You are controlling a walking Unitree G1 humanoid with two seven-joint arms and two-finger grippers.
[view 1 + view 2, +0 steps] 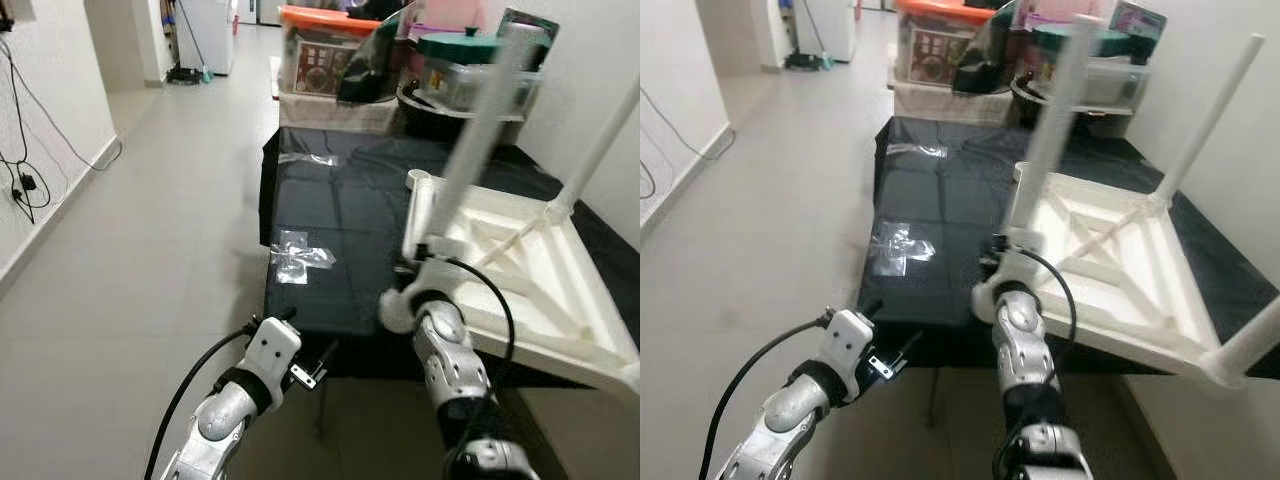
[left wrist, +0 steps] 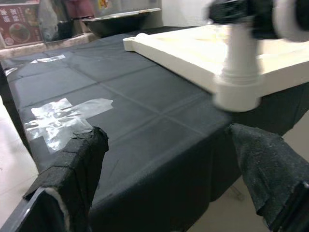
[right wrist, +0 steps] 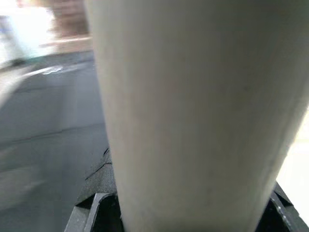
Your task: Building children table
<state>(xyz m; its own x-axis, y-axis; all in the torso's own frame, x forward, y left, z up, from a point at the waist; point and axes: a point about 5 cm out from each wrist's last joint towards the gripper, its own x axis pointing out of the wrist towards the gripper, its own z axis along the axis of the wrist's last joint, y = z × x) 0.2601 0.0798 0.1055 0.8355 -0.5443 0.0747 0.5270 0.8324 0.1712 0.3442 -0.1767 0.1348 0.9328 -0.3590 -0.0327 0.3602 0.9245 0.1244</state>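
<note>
Legs numbered three on the white tabletop (image 1: 540,270), which lay upside down on the right part of a surface under a black cloth (image 1: 340,220). One leg (image 1: 478,135) rose from the near left corner, blurred along its length. A second leg (image 1: 600,140) stood at the far right corner, and in the right eye view a third (image 1: 1250,345) stuck out from the near right corner. At the far left corner sat one empty socket (image 1: 418,181).

The right gripper (image 1: 425,262) was at the base of the near left leg, its fingers clamped on it; in the right wrist view the leg's pale shaft (image 3: 193,111) ran between the black pads. The left gripper (image 1: 318,372) hung above the cloth's front edge, at the near left side, with its fingers (image 2: 72,179) apart and nothing between them.

Two patches of clear tape (image 1: 298,258) lay on the cloth, one near the front left and a smaller one (image 1: 310,158) farther back. Behind the tabletop stood a crowd of storage boxes, among them one with an orange lid (image 1: 325,20) and one with a green lid (image 1: 470,45), beside a dark round basin (image 1: 440,110).

The floor (image 1: 150,260) was pale grey tile, running back along a corridor. A white wall stood on the left, with black cables (image 1: 25,180) hanging on it, and a white appliance (image 1: 205,35) stood at the far end.
</note>
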